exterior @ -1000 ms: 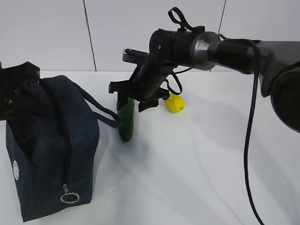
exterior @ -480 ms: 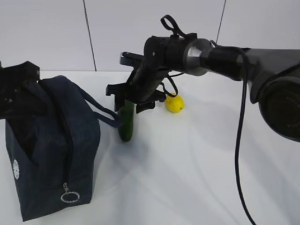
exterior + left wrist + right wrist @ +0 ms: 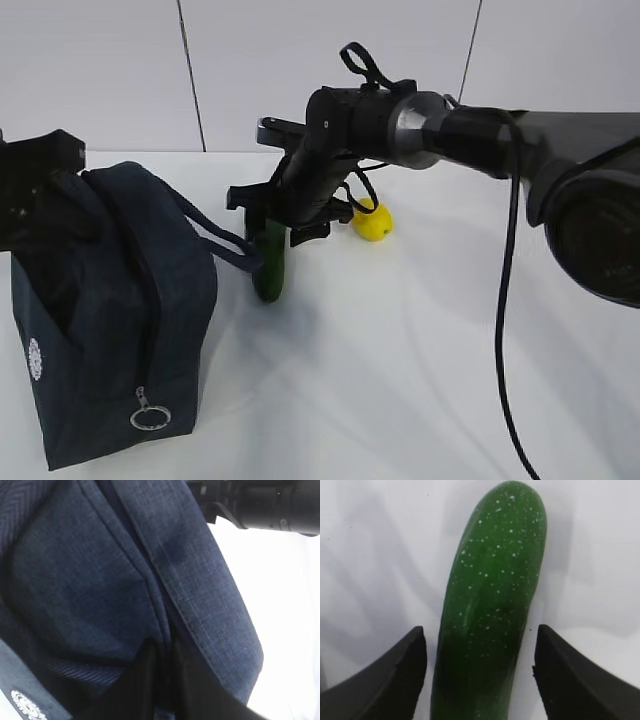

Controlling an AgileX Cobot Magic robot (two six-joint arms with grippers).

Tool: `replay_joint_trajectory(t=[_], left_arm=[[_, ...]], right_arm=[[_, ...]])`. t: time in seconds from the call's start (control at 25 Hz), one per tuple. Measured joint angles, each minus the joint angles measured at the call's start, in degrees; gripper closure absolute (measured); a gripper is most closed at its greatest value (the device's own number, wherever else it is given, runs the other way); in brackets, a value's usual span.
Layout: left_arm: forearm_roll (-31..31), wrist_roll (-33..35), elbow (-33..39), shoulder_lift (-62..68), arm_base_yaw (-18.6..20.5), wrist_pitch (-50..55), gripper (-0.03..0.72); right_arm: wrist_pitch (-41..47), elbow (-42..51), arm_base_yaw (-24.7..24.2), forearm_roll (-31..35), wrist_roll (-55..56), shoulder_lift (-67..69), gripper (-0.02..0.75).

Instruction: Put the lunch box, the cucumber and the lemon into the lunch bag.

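The dark green cucumber [image 3: 270,262] [image 3: 490,605] lies on the white table, lengthwise between the jaws of my right gripper [image 3: 285,225] [image 3: 480,635]. That gripper is open, with a gap on both sides of the cucumber. The yellow lemon [image 3: 372,222] sits just behind and to the right. The navy lunch bag [image 3: 110,330] [image 3: 90,580] stands at the left. My left gripper [image 3: 35,190] [image 3: 170,680] is shut on the fabric at the bag's top edge. The lunch box is out of view.
One loop handle [image 3: 215,245] of the bag hangs toward the cucumber, close to my right gripper. A metal ring pull [image 3: 149,415] dangles low on the bag's front. The right arm [image 3: 470,120] spans the upper right. A white wall stands behind the table.
My right arm has shifted a little to the left and down over the cucumber. Its jaws have stayed open. The left gripper and the bag have hardly moved.
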Motion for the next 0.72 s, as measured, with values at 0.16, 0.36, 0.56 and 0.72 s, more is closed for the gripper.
replay_joint_trajectory(t=[0.16,0.36,0.56,0.72], left_arm=[[0.1,0.0,0.0,0.0,0.0,-0.4,0.658],[0.1,0.0,0.0,0.0,0.0,-0.6,0.658],[0.2,0.0,0.0,0.0,0.0,-0.6,0.658],[0.2,0.0,0.0,0.0,0.0,-0.7,0.658]], right_arm=[[-0.2,0.0,0.0,0.0,0.0,0.2,0.209],[-0.7,-0.1,0.7,-0.1,0.0,0.2,0.216],[-0.9,-0.2,0.7,-0.1,0.0,0.7,0.297],[-0.7,-0.6,0.7,-0.4,0.0,1.1,0.318]])
